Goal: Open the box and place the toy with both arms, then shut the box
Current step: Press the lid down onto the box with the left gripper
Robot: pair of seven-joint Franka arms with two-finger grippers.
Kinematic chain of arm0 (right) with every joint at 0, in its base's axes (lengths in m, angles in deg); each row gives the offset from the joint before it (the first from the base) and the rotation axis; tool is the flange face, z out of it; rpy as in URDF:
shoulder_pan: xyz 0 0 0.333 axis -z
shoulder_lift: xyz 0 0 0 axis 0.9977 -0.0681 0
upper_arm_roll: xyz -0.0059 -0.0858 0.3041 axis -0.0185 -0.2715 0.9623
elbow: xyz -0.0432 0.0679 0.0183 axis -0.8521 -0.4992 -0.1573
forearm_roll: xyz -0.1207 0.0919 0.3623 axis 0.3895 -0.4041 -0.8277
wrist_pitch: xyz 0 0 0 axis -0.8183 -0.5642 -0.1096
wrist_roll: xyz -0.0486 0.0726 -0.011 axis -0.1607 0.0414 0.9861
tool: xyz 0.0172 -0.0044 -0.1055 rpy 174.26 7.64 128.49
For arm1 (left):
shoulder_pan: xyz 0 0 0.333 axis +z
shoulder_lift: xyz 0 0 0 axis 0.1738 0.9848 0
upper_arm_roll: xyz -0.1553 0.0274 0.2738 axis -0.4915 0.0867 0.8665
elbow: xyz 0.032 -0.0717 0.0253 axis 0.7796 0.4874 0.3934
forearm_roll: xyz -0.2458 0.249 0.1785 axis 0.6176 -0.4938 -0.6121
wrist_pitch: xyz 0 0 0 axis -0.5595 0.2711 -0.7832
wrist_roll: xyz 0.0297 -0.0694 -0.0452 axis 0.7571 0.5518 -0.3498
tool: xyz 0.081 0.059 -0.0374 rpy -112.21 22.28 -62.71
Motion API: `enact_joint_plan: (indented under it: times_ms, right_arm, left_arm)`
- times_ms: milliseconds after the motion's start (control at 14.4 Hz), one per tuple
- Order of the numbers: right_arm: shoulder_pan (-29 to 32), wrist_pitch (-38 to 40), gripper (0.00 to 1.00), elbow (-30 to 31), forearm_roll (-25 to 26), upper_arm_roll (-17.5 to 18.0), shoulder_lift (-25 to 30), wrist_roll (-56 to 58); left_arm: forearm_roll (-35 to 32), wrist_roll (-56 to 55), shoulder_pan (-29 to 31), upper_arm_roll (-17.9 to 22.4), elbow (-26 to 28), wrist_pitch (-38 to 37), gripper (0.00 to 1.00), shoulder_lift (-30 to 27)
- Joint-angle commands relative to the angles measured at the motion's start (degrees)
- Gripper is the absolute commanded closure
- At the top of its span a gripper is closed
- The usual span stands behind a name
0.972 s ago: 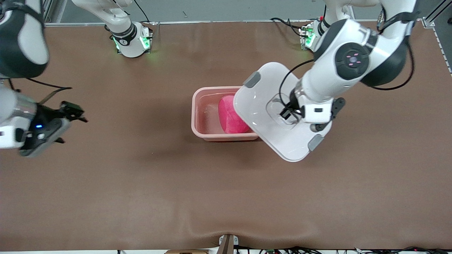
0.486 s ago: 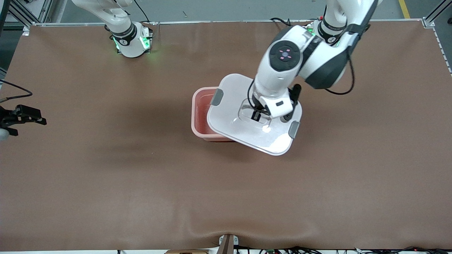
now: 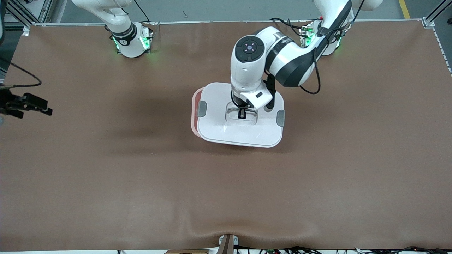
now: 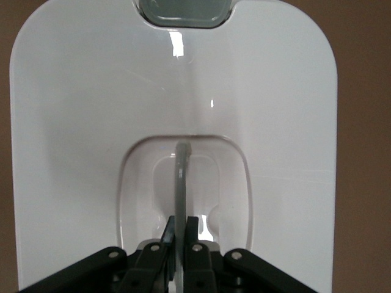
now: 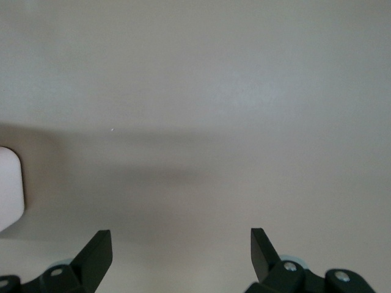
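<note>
The brown table point(image 3: 106, 169) spreads under both arms. The left arm point(image 3: 282, 60) reaches in from its base over the middle of the table. Directly below its wrist sits the box, of which only a strip of the pale pink tub point(image 3: 194, 113) shows past the lid's edge toward the right arm's end. The white lid point(image 3: 233, 132) lies over the tub, shifted slightly toward the left arm's end, so it is not squarely seated; one grey clip point(image 3: 202, 108) sits on each short side of the lid, the other clip point(image 3: 280, 118) toward the left arm's end. The left gripper point(image 3: 242, 114) points down into the lid's recess, its fingers point(image 4: 193, 229) pinched tight on the clear handle point(image 4: 181, 183), which runs upright between them. The toy is hidden under the lid. The right gripper point(image 5: 181, 244) waits at the edge of the table's right-arm end, well apart from the box, fingers spread wide with nothing between them.
</note>
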Motion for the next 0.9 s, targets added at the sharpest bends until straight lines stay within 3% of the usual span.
enact_joint_plan:
  times_ms: [0,347,833]
  right_arm:
    - [1.1,-1.6,0.00,6.0,2.9,3.0,4.8,-5.2]
    - [1.2,2.5,0.00,-1.5,4.3,4.0,2.1,-5.2]
    - [2.2,3.5,0.00,-0.8,4.3,5.4,2.3,-5.6]
  left_arm:
    - [-3.8,-6.1,-3.0,0.7,-1.7,0.3,1.00,1.6]
    - [-8.6,-14.1,-6.7,0.8,-2.9,0.4,1.00,3.6]
    - [-10.5,-18.8,-7.4,0.8,-3.2,0.4,1.00,6.3]
